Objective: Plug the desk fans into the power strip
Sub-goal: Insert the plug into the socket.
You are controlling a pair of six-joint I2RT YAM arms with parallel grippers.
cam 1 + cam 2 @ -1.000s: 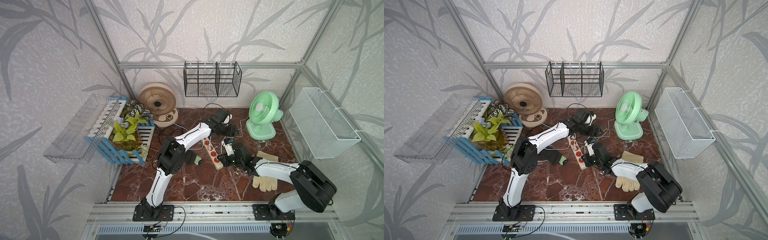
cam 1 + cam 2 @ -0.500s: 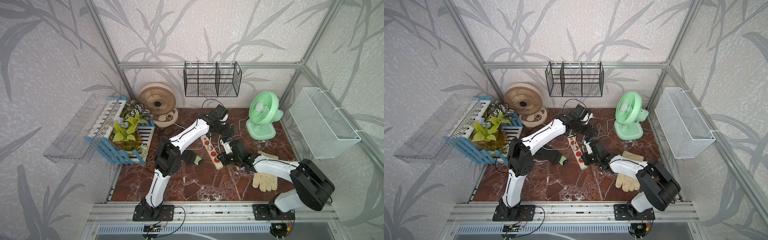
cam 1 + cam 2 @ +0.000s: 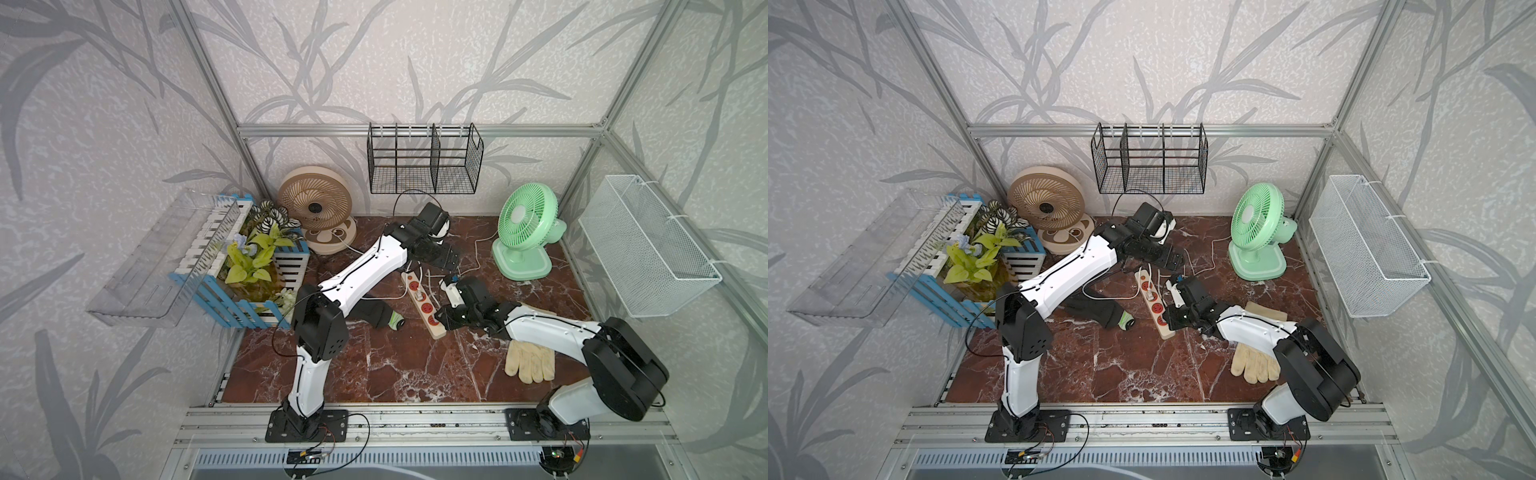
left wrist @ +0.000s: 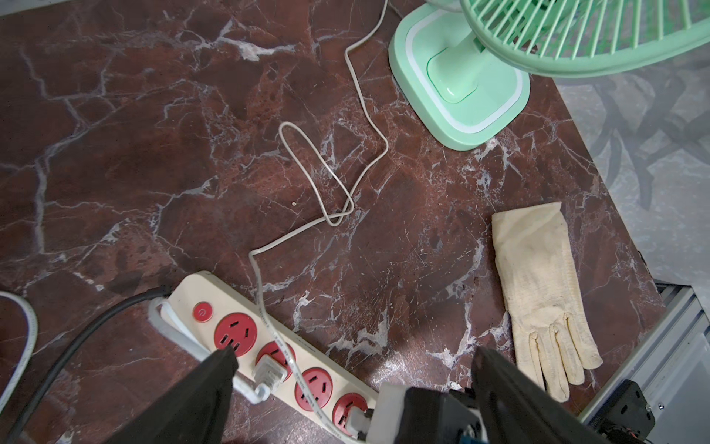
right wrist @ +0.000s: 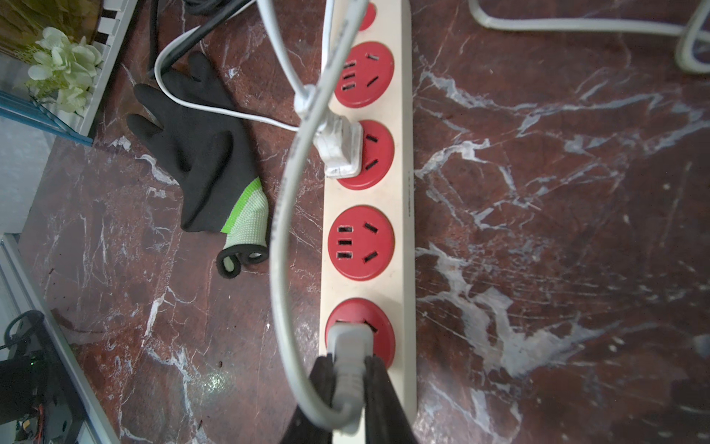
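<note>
Power strip (image 3: 422,301) lies flat mid-desk (image 3: 395,365). My right claw (image 5: 349,369) is clenched on a grey plug (image 5: 349,342) sitting on the strip's end socket, the one farthest from its red button (image 4: 201,311); can't tell if it's fully seated. My left claw (image 4: 353,353) is spread wide, nothing in it, above the strip's button end. White plug (image 5: 340,148) sits in the second socket from the button. Black glove (image 5: 199,146) lies just beside the strip.
</note>
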